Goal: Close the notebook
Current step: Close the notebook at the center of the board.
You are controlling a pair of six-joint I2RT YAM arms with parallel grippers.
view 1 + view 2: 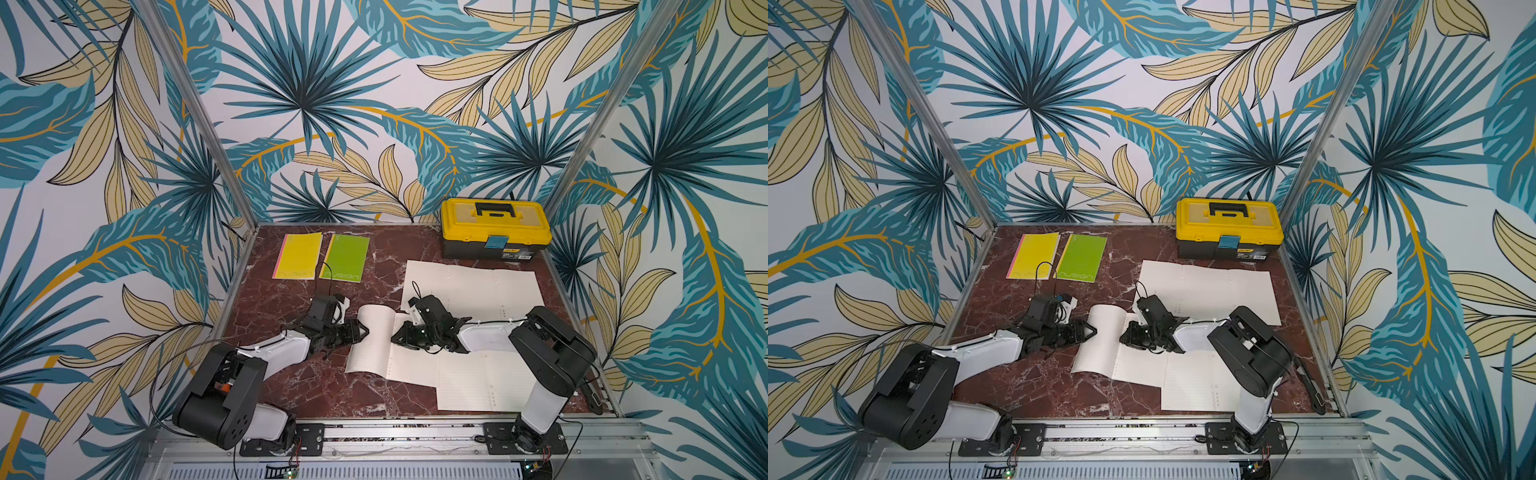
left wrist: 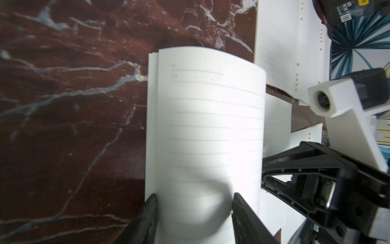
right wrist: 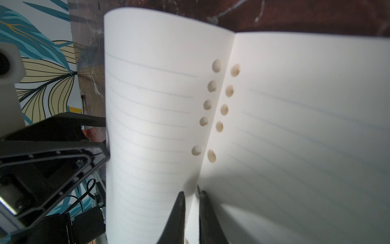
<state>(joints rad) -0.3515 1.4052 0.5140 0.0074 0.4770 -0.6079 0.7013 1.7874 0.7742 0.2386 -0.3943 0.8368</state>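
Near the middle of the bench [image 1: 291, 386] the notebook [image 1: 411, 365] lies open, its left pages [image 1: 374, 332] curled upright. Left gripper [image 2: 195, 196]: jaws apart, both fingertips set against the raised sheets. Right gripper [image 3: 192, 193]: jaws almost together, tips at the fold below the punched holes [image 3: 211, 86]. Another open book [image 1: 478, 286] lies behind, a third [image 1: 478, 386] nearer the front edge. Yellow book [image 1: 297, 257] and green book [image 1: 347, 257] lie closed at back left; toolbox [image 1: 494, 228] at back right.
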